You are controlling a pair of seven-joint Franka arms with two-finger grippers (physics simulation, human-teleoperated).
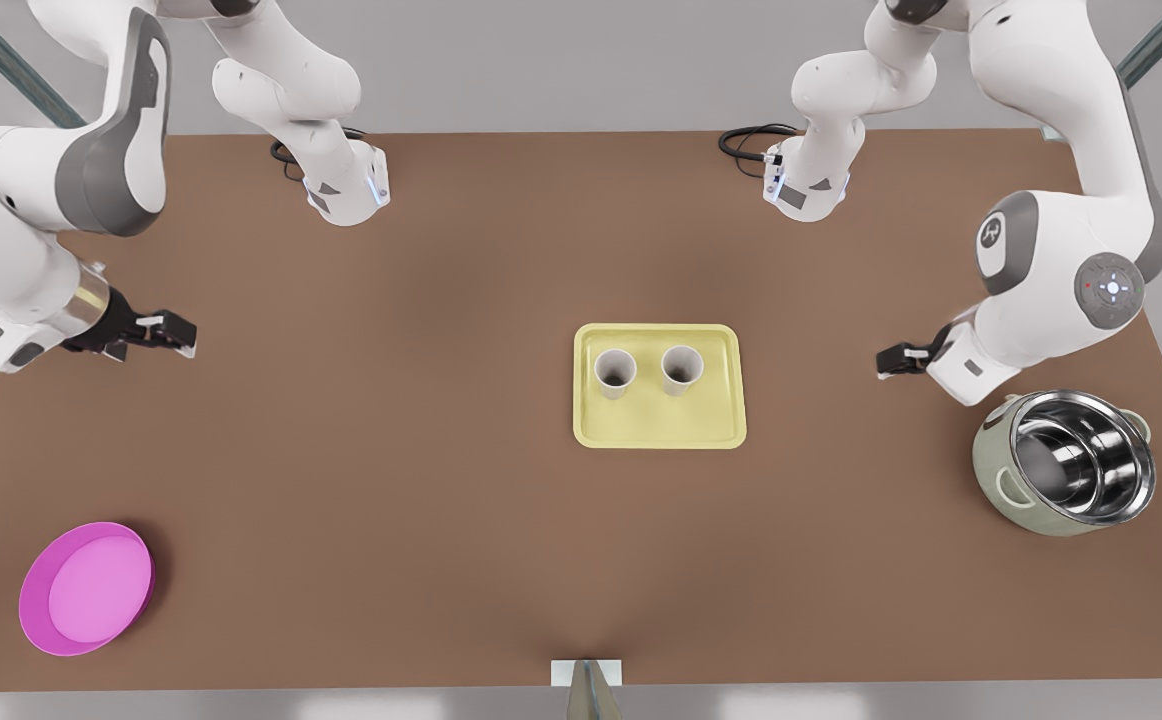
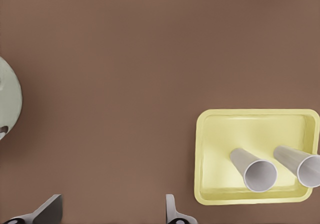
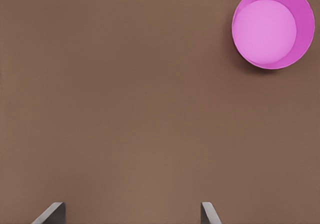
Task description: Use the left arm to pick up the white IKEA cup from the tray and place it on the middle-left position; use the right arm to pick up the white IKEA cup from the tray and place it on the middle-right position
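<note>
Two white cups (image 1: 615,371) (image 1: 681,368) stand upright side by side on the yellow tray (image 1: 659,432), mid-table. Left gripper (image 1: 889,361) hovers at the tray's 3 o'clock, fingers spread, beside the steel pot (image 1: 1066,462). Right gripper (image 1: 169,333) hangs far out at 9 o'clock, spread too, magenta dish (image 1: 87,588) at its 6

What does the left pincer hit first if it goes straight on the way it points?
Probably bare table: the open left pincer points down at it, between the tray and the pot. Height unclear.
</note>
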